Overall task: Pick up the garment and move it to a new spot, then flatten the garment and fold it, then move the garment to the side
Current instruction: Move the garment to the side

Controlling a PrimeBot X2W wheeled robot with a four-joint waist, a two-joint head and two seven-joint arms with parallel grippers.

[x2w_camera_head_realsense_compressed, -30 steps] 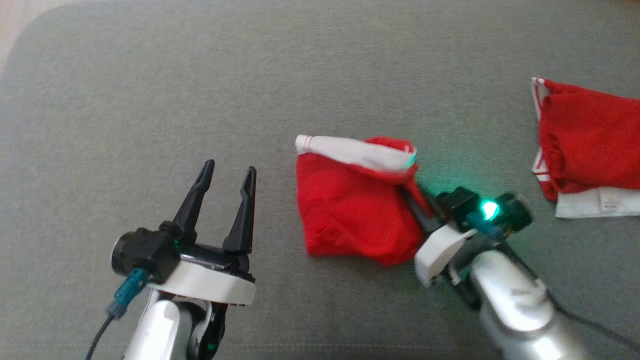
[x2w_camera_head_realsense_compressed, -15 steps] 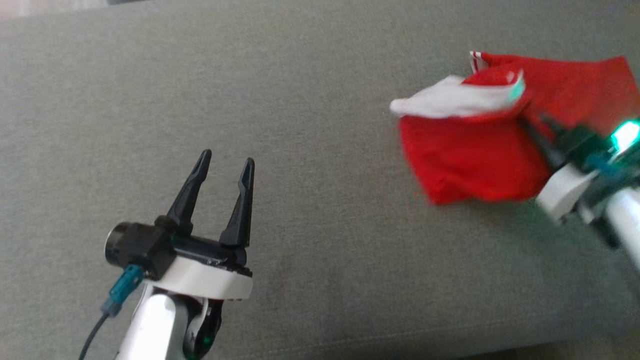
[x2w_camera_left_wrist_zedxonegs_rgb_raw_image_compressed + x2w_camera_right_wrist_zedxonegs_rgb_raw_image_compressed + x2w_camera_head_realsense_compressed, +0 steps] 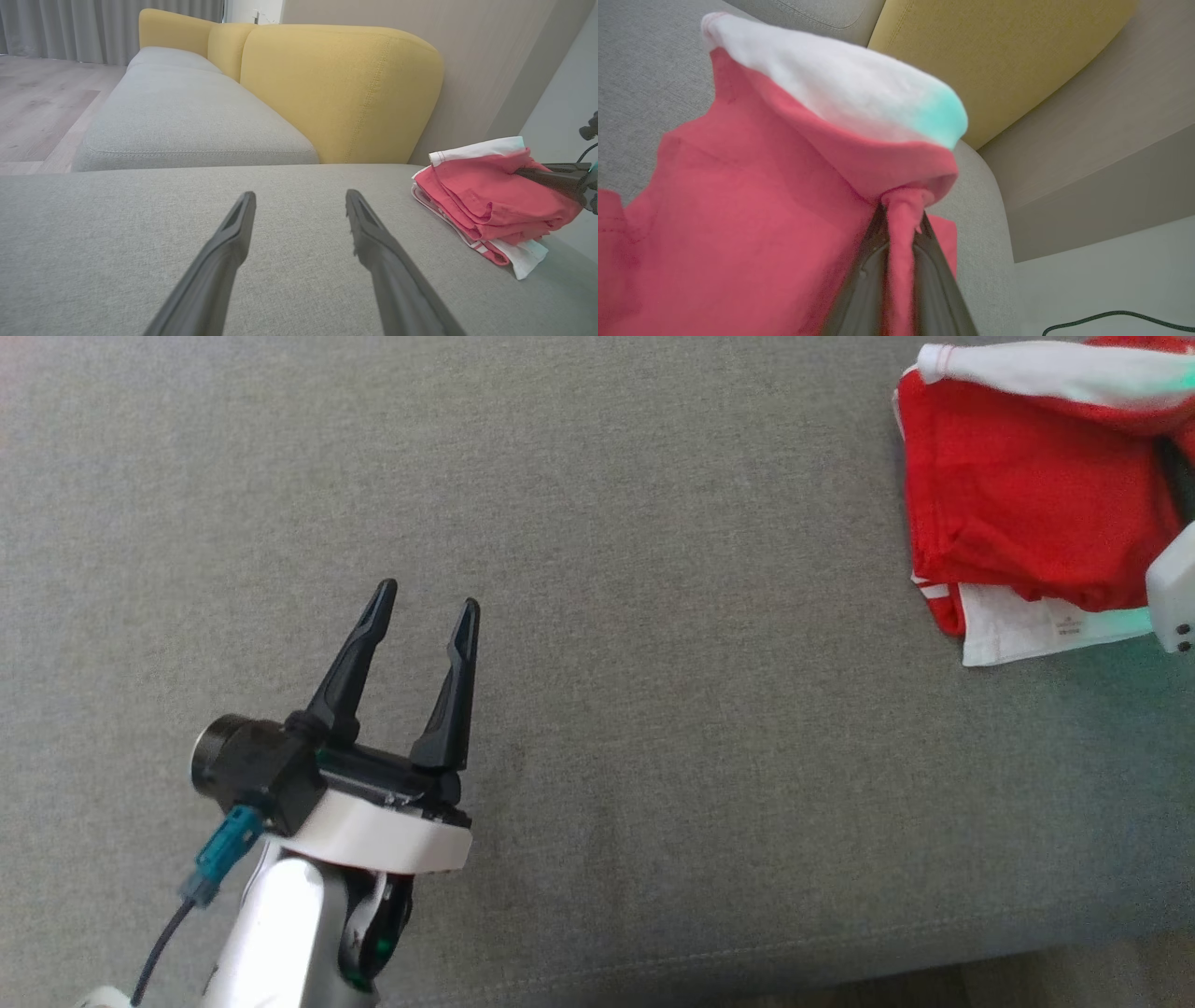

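The red garment (image 3: 1018, 485) with a white band (image 3: 1046, 369) is at the upper right of the head view, resting on top of a second folded red and white garment (image 3: 1027, 630). My right gripper (image 3: 902, 214) is shut on a bunched fold of the red garment (image 3: 738, 210), which spreads up and to the left of its fingers. In the left wrist view its dark fingers (image 3: 546, 176) grip the garment (image 3: 490, 196) from the right. My left gripper (image 3: 428, 597) is open and holds nothing, low over the grey cushion, far left of the garment.
The grey sofa seat (image 3: 653, 616) spreads wide between the two grippers, with its front edge (image 3: 747, 961) near the bottom. A yellow backrest (image 3: 341, 88) rises behind the seat. My right arm's white wrist (image 3: 1174, 588) sits at the right edge.
The head camera has turned. My right gripper has carried the red garment to the right and set it over the other folded garment. The left gripper stays open.
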